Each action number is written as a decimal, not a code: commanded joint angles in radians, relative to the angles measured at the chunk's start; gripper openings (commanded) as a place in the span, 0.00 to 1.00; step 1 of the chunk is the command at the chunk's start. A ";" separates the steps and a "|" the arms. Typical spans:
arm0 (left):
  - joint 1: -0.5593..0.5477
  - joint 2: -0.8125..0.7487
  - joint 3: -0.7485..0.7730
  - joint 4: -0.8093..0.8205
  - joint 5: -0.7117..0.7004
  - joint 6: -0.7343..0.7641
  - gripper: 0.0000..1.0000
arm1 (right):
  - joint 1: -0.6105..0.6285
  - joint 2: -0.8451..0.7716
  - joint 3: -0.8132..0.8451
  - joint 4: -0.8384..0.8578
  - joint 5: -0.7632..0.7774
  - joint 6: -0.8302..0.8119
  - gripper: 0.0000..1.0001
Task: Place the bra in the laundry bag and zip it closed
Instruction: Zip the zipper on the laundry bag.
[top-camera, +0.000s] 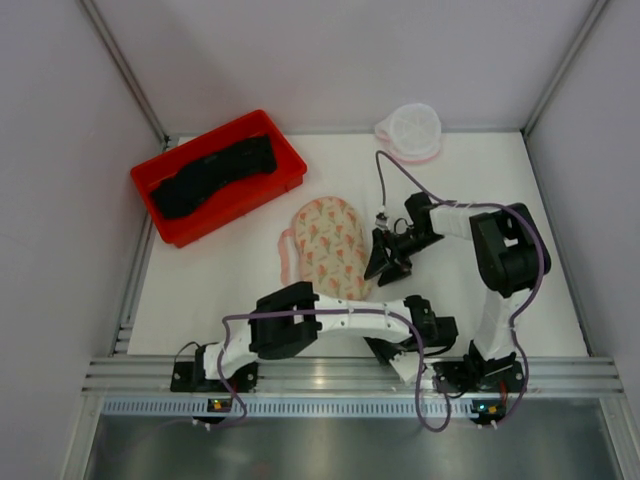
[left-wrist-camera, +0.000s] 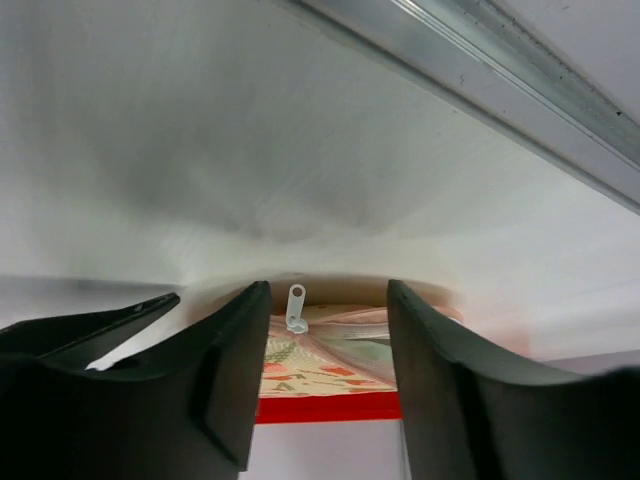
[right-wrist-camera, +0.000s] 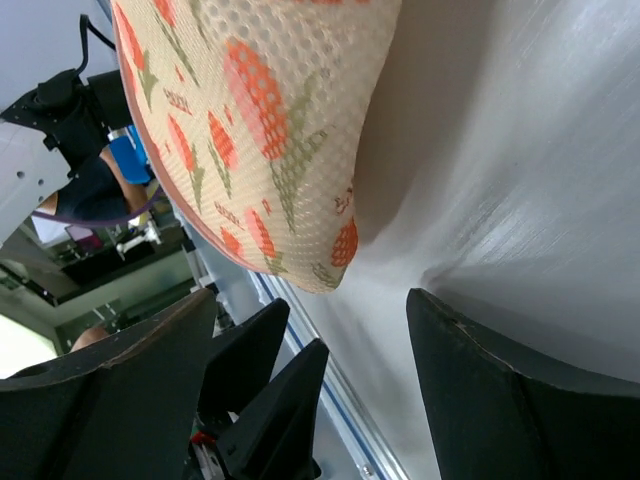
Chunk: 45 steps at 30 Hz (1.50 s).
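Observation:
The black bra (top-camera: 210, 175) lies in a red bin (top-camera: 292, 163) at the back left. A round white mesh pouch with pink edging rests at the back edge of the table, far from both grippers. My left gripper (top-camera: 385, 347) (left-wrist-camera: 328, 290) is open at the near end of the laundry bag, a peach patterned mesh piece (top-camera: 330, 245) (left-wrist-camera: 310, 372), with that piece's white zip pull (left-wrist-camera: 296, 308) just beyond its tips. My right gripper (top-camera: 386, 264) (right-wrist-camera: 310, 300) is open and empty beside the piece's right edge (right-wrist-camera: 260, 130).
White table top (top-camera: 220, 290) with grey walls on three sides and a metal rail (top-camera: 350, 372) along the near edge. The red bin (left-wrist-camera: 325, 407) shows behind the peach piece in the left wrist view. Left gripper's dark fingers (right-wrist-camera: 270, 385) appear in the right wrist view.

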 joint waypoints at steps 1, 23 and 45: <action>0.016 -0.074 0.041 -0.024 0.051 0.002 0.59 | 0.001 0.010 -0.027 0.116 -0.058 0.037 0.77; 0.109 0.022 0.200 -0.136 0.065 0.195 0.64 | 0.049 -0.030 -0.037 0.067 -0.193 0.042 0.00; 0.070 0.013 0.076 -0.139 0.023 0.181 0.65 | 0.047 -0.029 -0.025 -0.002 -0.171 -0.019 0.00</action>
